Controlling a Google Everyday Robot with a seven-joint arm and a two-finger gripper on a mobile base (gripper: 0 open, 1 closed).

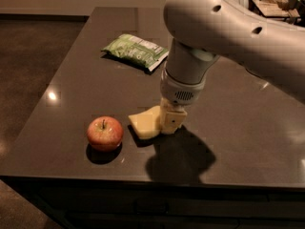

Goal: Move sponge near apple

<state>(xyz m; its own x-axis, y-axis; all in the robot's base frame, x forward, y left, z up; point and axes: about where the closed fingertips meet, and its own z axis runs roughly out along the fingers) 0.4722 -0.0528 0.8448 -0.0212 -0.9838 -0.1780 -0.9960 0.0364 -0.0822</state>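
Observation:
The red apple [105, 133] with a short dark stem stands near the front left of the dark table [95, 85]. The pale yellow sponge [143, 123] is just right of it, a small gap apart, with its right end between the fingers. My gripper [168, 126] points down from the big white arm and is opening around the sponge's right end, low at the table top. The arm hides the sponge's right part.
A green snack bag [135, 50] lies at the back middle of the table. The table's front edge runs just below the apple. The white arm [228, 37] spans the right side. A shelf with objects [274, 4] is at the far right.

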